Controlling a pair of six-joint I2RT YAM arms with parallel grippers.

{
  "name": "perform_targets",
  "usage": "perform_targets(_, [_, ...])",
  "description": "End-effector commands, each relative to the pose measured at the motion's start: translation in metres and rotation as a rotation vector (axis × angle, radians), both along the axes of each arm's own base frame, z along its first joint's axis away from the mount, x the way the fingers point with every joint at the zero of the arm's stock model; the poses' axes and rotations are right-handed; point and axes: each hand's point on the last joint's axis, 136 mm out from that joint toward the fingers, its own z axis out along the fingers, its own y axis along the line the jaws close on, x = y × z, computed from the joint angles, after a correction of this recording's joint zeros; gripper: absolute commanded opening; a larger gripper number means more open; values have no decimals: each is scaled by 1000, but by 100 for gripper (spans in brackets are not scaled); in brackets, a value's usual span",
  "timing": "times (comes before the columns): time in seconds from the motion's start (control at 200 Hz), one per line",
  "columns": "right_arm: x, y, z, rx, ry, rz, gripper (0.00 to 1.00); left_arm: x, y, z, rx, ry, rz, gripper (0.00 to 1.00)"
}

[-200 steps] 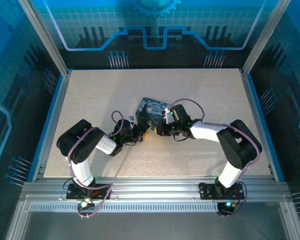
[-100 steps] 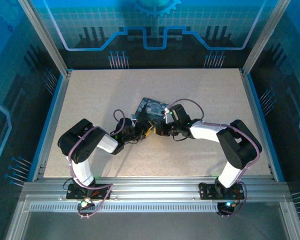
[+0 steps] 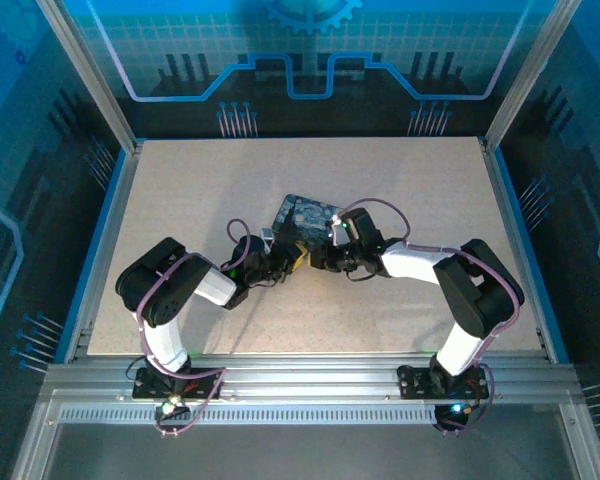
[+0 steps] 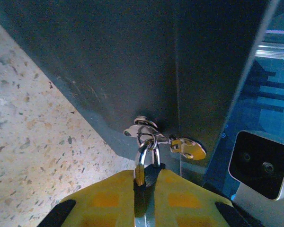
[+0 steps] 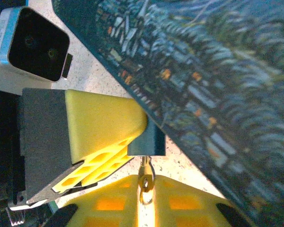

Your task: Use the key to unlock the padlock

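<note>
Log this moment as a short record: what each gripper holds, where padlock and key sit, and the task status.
left gripper: shut on the padlock
padlock: shackle looped through the hasp of the tin
right gripper: opening around the key
key: pointing up into the padlock's underside
tin: lying on the table, between the two arms
status: shackle appears not yet open

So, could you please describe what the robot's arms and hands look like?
Each arm, the left arm and the right arm, has black joints, white links and purple cables looped along it. The left hand and the right hand have yellow fingers on dark bodies.
</note>
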Motion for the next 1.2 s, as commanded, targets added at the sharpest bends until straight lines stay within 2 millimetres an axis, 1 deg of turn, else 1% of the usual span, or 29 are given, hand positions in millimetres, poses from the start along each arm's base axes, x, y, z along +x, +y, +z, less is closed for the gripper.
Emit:
perform_targets(0.0, [1,5,22,79,-47,31,21,0,-4,3,-7,-17,-5,0])
perform_targets(0.22, [-2,-10,22,45,-68,11,33,-1,-4,8,-2,-20,-5,0])
perform_targets(0.36, [-2,-25,31,-28,-144,11,45,-3,-3,10,9,-22,-8,0])
perform_targets(0.49, [-2,-39,47,-107,-246,23,59,-4,-1,10,15,-17,-5,0])
perform_targets(0.61, [-1,-50,64,-169,-349,37,72,-5,-2,14,5,-16,-7,0])
perform_targets(0.74, [-3,-57,86,-248,-495,88,88,-6,-1,20,5,-19,-10,0])
perform_targets(0.845, [-3,-62,101,-326,-609,121,98,-8,2,21,31,-15,-8,0])
perform_targets(0.9, [-5,-63,108,-355,-664,144,100,-10,3,21,39,-12,-7,0])
perform_targets(0.955, [-6,-63,114,-380,-725,170,100,-10,3,22,39,-10,-8,0])
perform_targets(1.051, [-13,-55,122,-411,-858,255,100,-10,3,26,36,-7,-7,0])
perform_targets(1.111, [-25,-44,122,-442,-987,380,100,-10,4,27,45,7,-5,0])
perform_targets(1.196, [-37,-35,114,-566,-1164,533,100,-11,4,29,57,27,-3,0])
